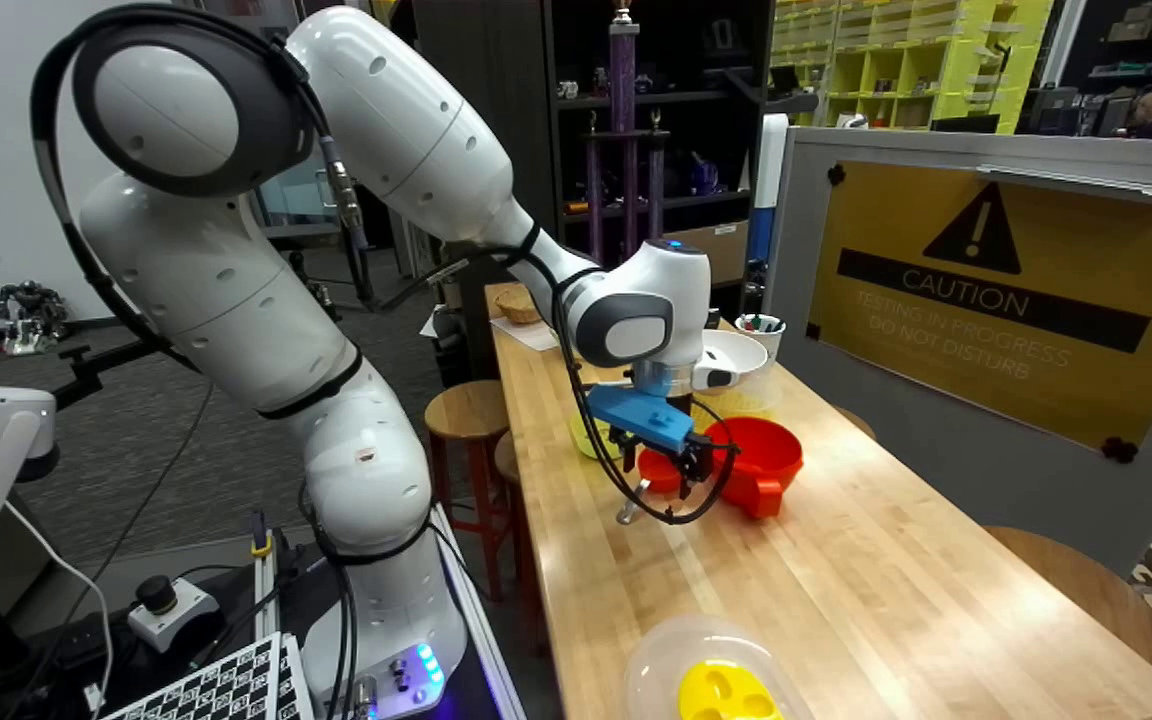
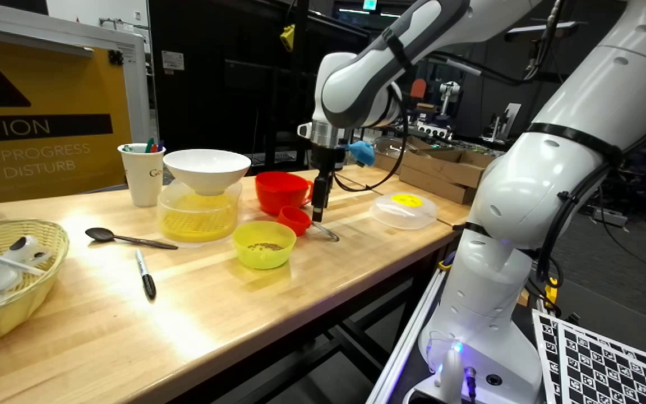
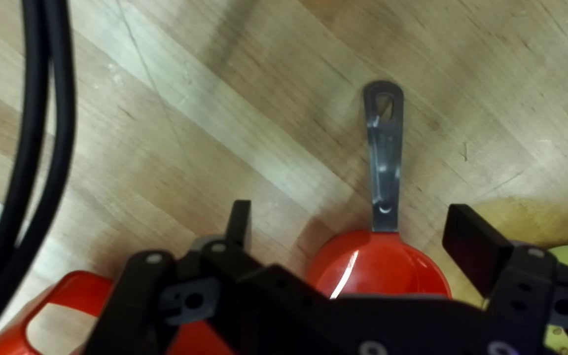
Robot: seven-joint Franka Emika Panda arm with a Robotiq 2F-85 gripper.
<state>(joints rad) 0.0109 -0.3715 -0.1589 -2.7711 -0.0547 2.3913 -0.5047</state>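
The black tool (image 3: 347,214) gapes near a small, round, metal-handled red cup (image 3: 381,264). A round yellow bowl (image 2: 264,257) sits alongside.

The robot's big white arm (image 1: 256,320) comes up out of its base (image 1: 386,600), where small blue lights (image 1: 429,660) shine. It leans back, up to a fat round elbow (image 1: 166,105) at the top. There the arm bends hard, and the forearm (image 1: 426,140) slopes down and away. The wrist (image 1: 671,295) sits at the low end of it, with a bright blue piece (image 1: 641,415) below. The gripper (image 3: 350,229) is black and points down. Its two fingers (image 3: 476,251) stand wide apart, with a big gap between them. Thick black cables (image 3: 64,98) run along the arm and hang in a loop beside the gripper.
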